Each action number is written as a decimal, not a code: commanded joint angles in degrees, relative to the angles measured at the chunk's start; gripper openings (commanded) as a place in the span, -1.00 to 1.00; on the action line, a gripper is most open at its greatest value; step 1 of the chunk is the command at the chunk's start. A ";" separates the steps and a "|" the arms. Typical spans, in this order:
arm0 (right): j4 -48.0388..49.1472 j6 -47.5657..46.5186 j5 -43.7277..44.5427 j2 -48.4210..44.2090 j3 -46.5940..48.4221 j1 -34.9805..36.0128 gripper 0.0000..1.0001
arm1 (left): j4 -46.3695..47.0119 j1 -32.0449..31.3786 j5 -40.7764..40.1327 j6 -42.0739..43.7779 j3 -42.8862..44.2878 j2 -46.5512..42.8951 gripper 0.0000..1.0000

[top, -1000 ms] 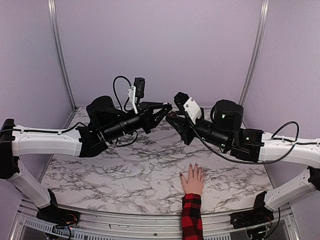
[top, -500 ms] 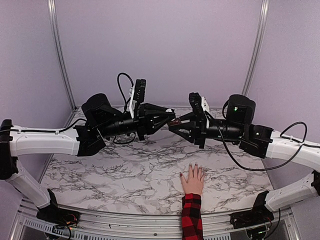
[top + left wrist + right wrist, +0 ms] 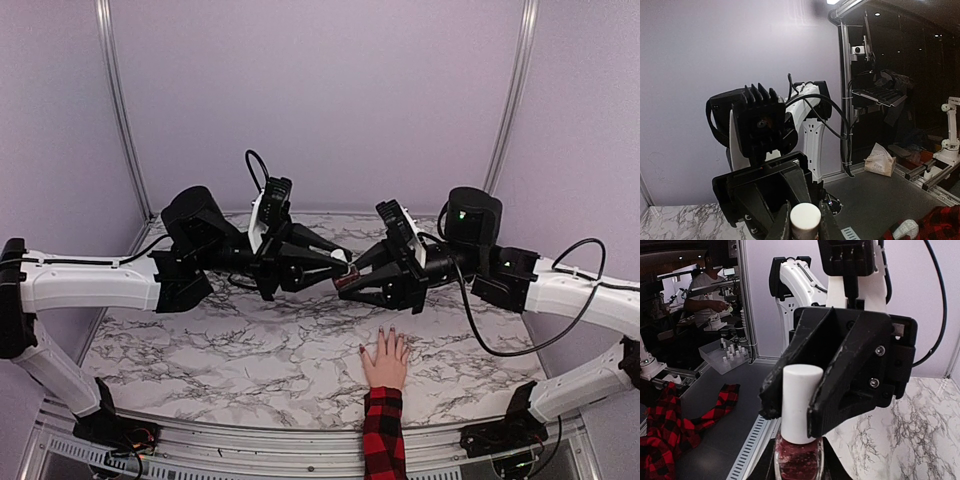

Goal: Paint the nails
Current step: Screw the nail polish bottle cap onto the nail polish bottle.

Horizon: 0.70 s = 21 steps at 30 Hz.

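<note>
A small nail-polish bottle (image 3: 346, 279) of dark red glass with a white cap hangs in the air between my two grippers, above the marble table. My left gripper (image 3: 338, 264) is shut on the white cap (image 3: 805, 218). My right gripper (image 3: 354, 287) is shut on the glass body (image 3: 799, 462). In the right wrist view the left gripper's black fingers (image 3: 840, 390) clamp the cap (image 3: 800, 400). A pale hand (image 3: 386, 362) in a red-and-black plaid sleeve (image 3: 383, 435) lies flat on the table just below and to the right of the bottle. The nails (image 3: 389, 331) are tiny dark tips on its fingers.
The marble table (image 3: 230, 345) spreads under both arms, with metal frame posts (image 3: 118, 110) at the back corners. Off the table, a tissue packet (image 3: 880, 161) shows in the left wrist view, and a tray of small bottles (image 3: 726, 355) and plaid cloth (image 3: 665, 435) in the right wrist view.
Both grippers have moved together toward the front of the table with the bottle between them, tilting downward and ending closer above the hand. The hand has not moved.
</note>
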 commanded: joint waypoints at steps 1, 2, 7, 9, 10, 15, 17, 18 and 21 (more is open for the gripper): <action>9.73 -2.36 -9.60 -0.41 6.31 1.38 -1.00 | -7.36 -0.35 5.81 -4.19 -0.22 3.34 -1.00; 9.64 -2.36 -9.53 -0.33 6.30 1.31 -1.00 | -7.40 -0.30 5.25 -4.04 -0.43 3.04 -0.99; 8.93 -3.51 -6.61 -0.14 4.89 -0.07 -1.00 | -7.44 1.49 -3.49 -2.38 -3.23 -1.23 -0.53; 10.31 -2.37 -5.15 -0.09 3.66 -0.88 -1.00 | -7.44 2.16 -9.91 -1.44 -4.83 -3.76 -0.38; 10.64 -2.26 -3.61 -0.25 3.21 -1.18 -1.00 | -7.44 2.43 -12.78 -1.08 -5.67 -4.99 -0.33; 9.73 -2.68 16.32 -1.05 1.16 -1.29 -1.00 | -7.44 2.61 -27.22 -0.07 -8.69 -9.91 -0.21; 8.89 -2.45 24.61 -0.76 1.04 -1.19 -1.00 | -7.44 2.61 -30.88 -0.71 -9.03 -10.31 -0.21; 8.88 -2.10 28.58 -0.63 0.80 -1.20 -1.00 | -7.44 2.61 -32.15 -1.23 -8.98 -10.31 -0.20; 9.37 -1.90 37.10 -0.33 -0.08 -1.08 -1.00 | -7.44 2.29 -35.25 -2.09 -8.43 -10.10 -0.21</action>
